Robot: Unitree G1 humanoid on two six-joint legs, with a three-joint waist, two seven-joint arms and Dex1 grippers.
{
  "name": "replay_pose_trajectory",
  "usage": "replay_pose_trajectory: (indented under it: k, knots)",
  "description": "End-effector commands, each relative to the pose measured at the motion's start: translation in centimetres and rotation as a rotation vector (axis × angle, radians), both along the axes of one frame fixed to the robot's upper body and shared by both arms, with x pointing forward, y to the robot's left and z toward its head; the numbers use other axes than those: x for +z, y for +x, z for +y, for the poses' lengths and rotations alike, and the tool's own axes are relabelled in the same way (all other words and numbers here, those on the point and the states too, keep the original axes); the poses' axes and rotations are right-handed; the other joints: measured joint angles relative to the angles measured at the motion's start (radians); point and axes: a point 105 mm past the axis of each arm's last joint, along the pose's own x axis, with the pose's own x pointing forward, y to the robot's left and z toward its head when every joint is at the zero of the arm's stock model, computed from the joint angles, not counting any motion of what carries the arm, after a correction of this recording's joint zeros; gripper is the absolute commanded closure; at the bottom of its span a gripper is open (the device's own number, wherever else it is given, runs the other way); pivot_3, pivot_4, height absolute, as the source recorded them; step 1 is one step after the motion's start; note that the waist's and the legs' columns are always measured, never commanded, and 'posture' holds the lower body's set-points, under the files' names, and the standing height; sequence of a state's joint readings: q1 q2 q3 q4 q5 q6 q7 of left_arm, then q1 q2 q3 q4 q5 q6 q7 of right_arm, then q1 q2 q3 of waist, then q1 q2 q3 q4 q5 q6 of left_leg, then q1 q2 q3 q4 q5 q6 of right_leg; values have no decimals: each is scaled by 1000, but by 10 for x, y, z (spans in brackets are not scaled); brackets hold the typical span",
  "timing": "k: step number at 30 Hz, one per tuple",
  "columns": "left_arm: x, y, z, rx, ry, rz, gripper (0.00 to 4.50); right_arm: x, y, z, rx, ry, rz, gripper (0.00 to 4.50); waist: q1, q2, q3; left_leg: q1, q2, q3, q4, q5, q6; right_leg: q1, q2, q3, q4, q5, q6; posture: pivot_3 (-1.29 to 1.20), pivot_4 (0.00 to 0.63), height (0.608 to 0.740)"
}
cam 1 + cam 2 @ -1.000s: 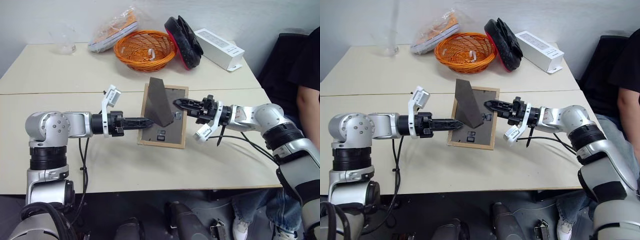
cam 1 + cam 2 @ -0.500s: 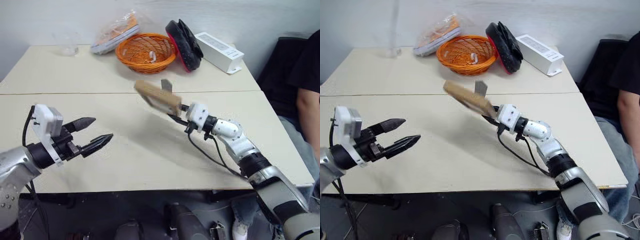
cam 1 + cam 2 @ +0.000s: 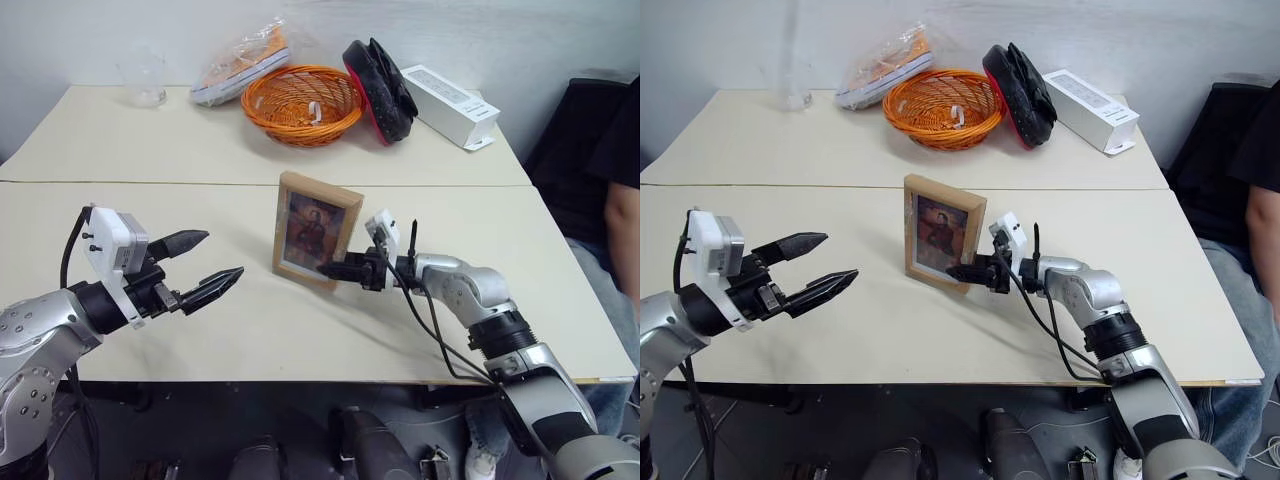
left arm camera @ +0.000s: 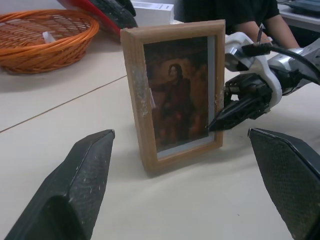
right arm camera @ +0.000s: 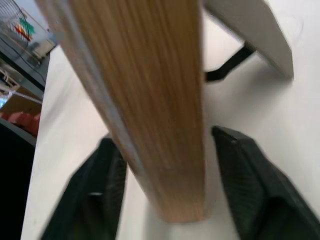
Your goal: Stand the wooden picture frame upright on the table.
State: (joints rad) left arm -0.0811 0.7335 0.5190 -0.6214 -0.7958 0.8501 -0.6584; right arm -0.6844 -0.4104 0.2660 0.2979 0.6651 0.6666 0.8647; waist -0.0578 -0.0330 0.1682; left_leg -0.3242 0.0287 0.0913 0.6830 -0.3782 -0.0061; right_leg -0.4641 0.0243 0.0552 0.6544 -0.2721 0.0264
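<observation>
— Big pale bench [image 3: 200, 150], two sections joined at a seam. Along the far edge: orange basket [image 3: 302, 102], white box [image 3: 449, 92], clear bagged packet [image 3: 243, 62], red-and-black item [image 3: 381, 76] leaning by the basket.

— And the wooden picture frame [image 3: 314, 243]?

— Standing upright on the near section, just past the seam, portrait facing the robot.

— Right hand [image 5: 165, 190]?

— At the frame's right edge; fingers either side of the wood, set apart, grip loosened, contact unclear.

— Left hand [image 3: 205, 268]?

— Released, fingers spread wide, well apart from the frame, holding nothing.

Left fingers [image 3: 190, 266] apart, right arm [image 3: 470, 295] outstretched
</observation>
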Motion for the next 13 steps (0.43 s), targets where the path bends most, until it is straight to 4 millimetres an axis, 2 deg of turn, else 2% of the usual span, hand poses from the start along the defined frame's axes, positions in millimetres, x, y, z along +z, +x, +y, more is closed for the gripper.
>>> replay_pose_trajectory:
  k: [1, 3, 6, 9, 10, 13]
  knots:
    - [8, 1, -2, -40, 6, -20, 0, 21, -12, -5, 59, -2, -80, 586, 0, 0, 0, 0, 0, 0, 0, 0, 0, 0, 0, 0, 0, 0, 0, 0, 150, 740]
    - [9, 3, -1, -48, 9, -19, 0, 23, -19, -12, 78, -51, -114, 11, 1, 0, 0, 0, 0, 0, 0, 0, 0, 0, 0, 0, 0, 0, 0, 0, 150, 740]
    - [10, 6, 0, -60, 17, -20, 0, 27, -27, -33, 93, -170, -194, 11, 3, 0, 0, -1, 0, 0, 0, -1, 1, 0, 0, 0, -1, 0, 0, 0, 150, 740]
    - [14, 6, 2, -73, 29, -33, 0, 59, -28, -87, 20, -254, -374, 11, 9, 2, 1, -1, 0, 0, 0, -3, 4, 0, 0, 0, -3, 0, 1, 0, 150, 740]
    - [15, 7, 4, -70, 33, -37, 0, 72, -30, -103, -10, -243, -385, 11, 11, 2, 1, -3, -1, -1, 0, -3, 5, 0, 0, 0, -4, 0, 1, 0, 150, 740]
    - [17, 9, 9, -55, 45, -50, 0, 94, -41, -128, -38, -218, -401, 11, 14, 2, 2, -3, -1, 0, 0, -4, 6, 0, 0, 0, -6, 1, 2, 0, 150, 740]
